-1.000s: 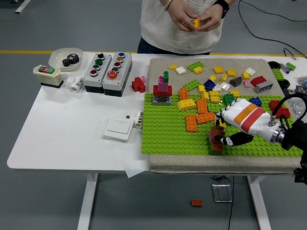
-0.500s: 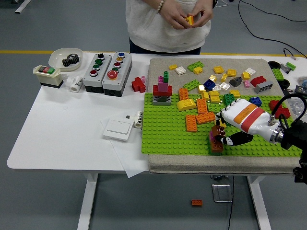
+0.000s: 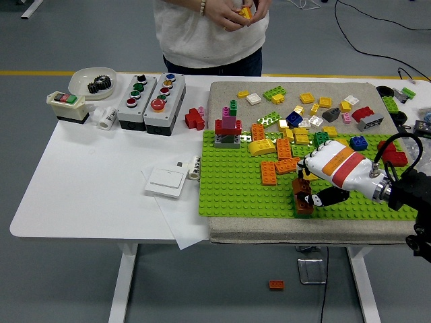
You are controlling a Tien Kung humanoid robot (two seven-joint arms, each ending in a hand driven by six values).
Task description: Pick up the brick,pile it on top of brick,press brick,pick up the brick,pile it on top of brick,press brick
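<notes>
Fingers of right hand [image 3: 322, 180] are curled down onto small brick stack [image 3: 302, 199] near front edge of green baseplate [image 3: 232, 192]; grasp vs. press can't be told. Yellow brick [image 3: 246, 12] is held by person's hands [image 3: 236, 12] at far side. No legible writing seen.

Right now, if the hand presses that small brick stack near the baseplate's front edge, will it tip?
Probably not: the brick stack looks short, rigid and seated on the studded green baseplate. The right hand grips it from the side, so an off-centre push might tilt it.
</notes>
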